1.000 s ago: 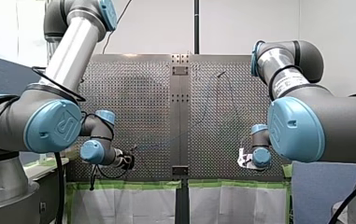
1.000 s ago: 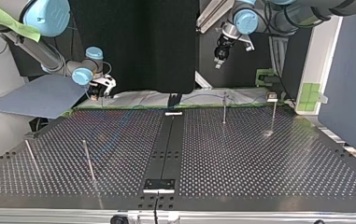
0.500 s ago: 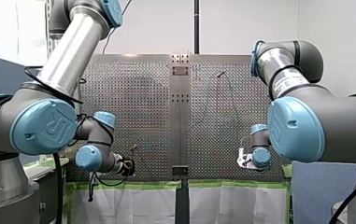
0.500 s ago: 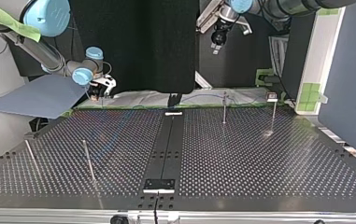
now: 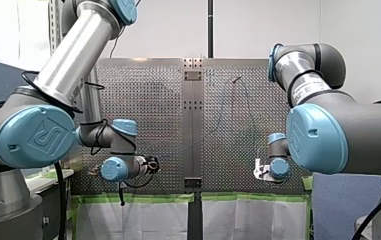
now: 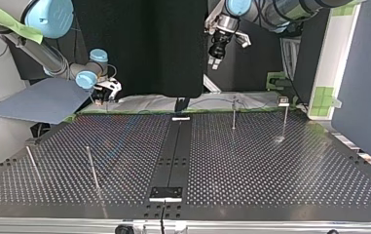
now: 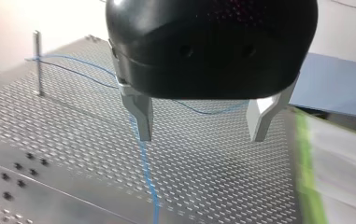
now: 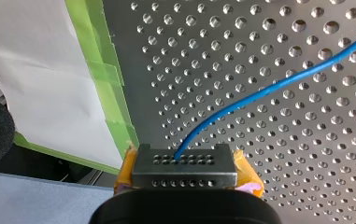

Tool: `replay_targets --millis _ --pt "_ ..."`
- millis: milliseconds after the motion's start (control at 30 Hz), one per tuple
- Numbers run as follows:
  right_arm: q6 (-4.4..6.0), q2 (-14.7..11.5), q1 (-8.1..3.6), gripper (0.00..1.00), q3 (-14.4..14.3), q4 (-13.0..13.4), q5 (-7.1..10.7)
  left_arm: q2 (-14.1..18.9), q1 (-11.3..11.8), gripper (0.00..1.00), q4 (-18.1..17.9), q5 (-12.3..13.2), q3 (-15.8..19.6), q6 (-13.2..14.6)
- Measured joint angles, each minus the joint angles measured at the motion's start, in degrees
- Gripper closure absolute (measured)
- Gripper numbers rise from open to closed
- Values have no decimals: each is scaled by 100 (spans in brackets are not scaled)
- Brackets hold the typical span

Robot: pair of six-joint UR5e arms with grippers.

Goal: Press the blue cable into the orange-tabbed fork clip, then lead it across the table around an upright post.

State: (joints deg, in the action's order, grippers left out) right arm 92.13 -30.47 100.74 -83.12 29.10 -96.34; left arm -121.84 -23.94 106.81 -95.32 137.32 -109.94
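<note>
The right gripper (image 8: pixel 184 169) is closed, its yellow pads (image 8: pixel 246 173) pinching the thin blue cable (image 8: pixel 269 88), which runs out over the perforated metal bench (image 8: pixel 306 154). The left gripper (image 7: pixel 201 136) hangs wide open and empty above the cable, with the slim upright metal post (image 7: pixel 37 65) ahead of it. By my reckoning, you should hold tension with the right, then lower the left squarely astride the line. I can't pick out the orange-tabbed fork clip. The blue joint caps (image 5: pixel 42 138) carry only a logo, and no writing is legible.

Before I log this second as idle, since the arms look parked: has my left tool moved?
Yes. In the top view my left tool has shifted toward the view's left, away from above the post nearest it.
</note>
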Motion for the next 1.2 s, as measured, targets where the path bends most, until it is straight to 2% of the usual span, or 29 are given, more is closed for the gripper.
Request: replay_targets --millis 167,333,600,1200 --pt "0 0 1 100 1 -6 0 0 -237 2 -237 -238 -111 -207" --pt "10 0 23 100 1 4 -2 -1 -493 2 -453 -495 -127 -220" --pt "32 0 39 100 1 16 -2 0 -870 2 -220 -870 -129 42" --pt "27 1 47 100 1 18 0 0 -938 2 -156 -939 -129 106"
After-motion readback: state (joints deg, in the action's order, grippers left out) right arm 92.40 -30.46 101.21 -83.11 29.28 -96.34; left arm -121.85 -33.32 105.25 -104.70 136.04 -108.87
